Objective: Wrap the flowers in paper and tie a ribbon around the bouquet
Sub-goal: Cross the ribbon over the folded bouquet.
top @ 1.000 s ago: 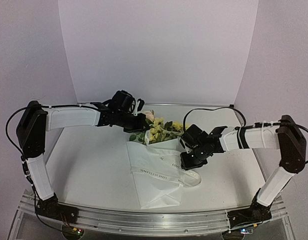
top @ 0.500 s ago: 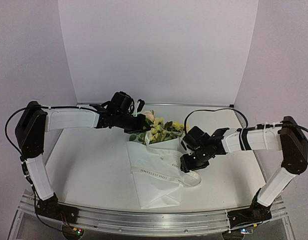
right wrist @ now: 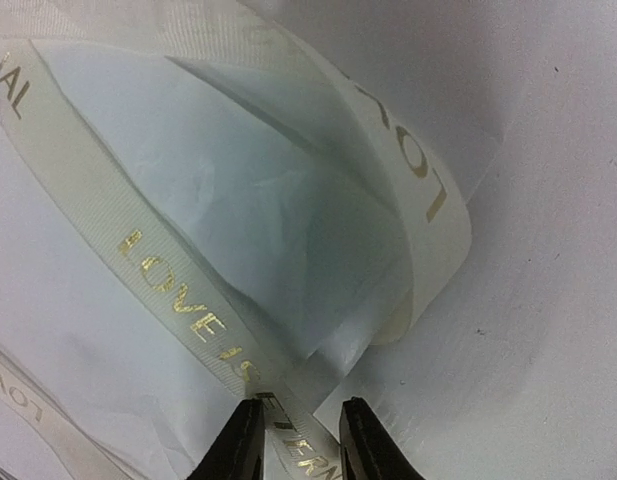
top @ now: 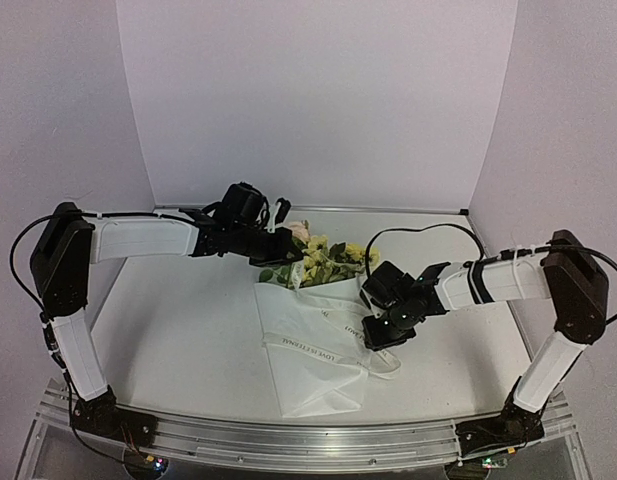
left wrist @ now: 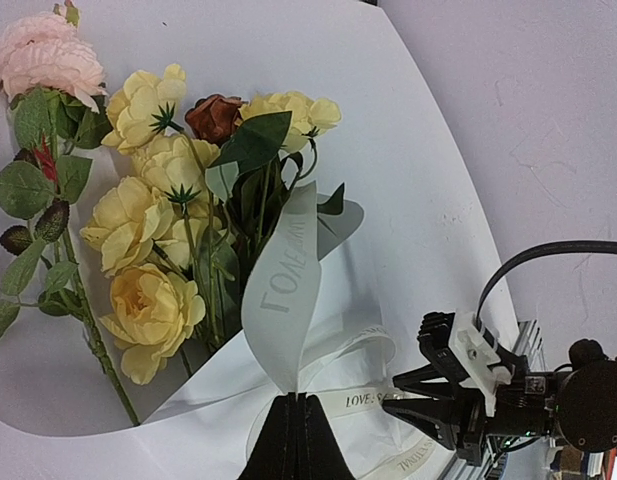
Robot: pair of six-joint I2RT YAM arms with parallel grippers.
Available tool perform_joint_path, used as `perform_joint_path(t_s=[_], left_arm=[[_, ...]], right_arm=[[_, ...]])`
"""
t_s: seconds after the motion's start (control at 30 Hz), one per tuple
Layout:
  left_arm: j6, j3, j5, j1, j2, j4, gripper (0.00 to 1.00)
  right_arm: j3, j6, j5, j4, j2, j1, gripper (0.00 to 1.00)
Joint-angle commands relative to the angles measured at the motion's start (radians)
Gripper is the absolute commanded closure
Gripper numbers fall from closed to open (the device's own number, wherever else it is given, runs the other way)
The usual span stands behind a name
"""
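The gold-lettered cream ribbon [left wrist: 283,300] is looped over the white-papered bouquet [top: 306,378], which is laid centrally with blooms far. One end is pinched by the outstretched left gripper [left wrist: 294,410]. The ribbon is straddled by the lowered right gripper [right wrist: 299,440], jaws slightly apart.

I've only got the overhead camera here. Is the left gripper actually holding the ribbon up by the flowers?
Observer: Yes. In the left wrist view the left gripper is shut on the ribbon, and the band rises from its tips toward the flowers.
Operator: And the right one, what's it on?
Observer: Its wrist view shows the right gripper with its fingers on either side of the ribbon, gold lettering facing the camera, over the paper. I can't tell whether they pinch it.
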Motion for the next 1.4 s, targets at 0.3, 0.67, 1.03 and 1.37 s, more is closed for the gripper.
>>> perform_joint_path(t_s=[0.3, 0.67, 1.03, 1.37], left_arm=[[0.007, -0.005, 0.033, 0.004, -0.048, 0.061, 1.0], [0.013, -0.026, 0.042, 0.003, -0.089, 0.074, 1.0], [0.092, -0.196, 0.143, -0.018, -0.21, 0.214, 1.0], [0.396, -0.281, 0.205, -0.172, -0.393, 0.126, 1.0]], right_arm=[[-0.025, 0.05, 0.066, 0.0, -0.11, 0.003, 0.87], [-0.089, 0.167, 0.111, -0.008, -0.319, 0.003, 1.0], [0.045, 0.304, 0.156, 0.013, -0.352, -0.025, 1.0], [0.274, 0.453, 0.015, 0.016, -0.203, -0.185, 1.0]])
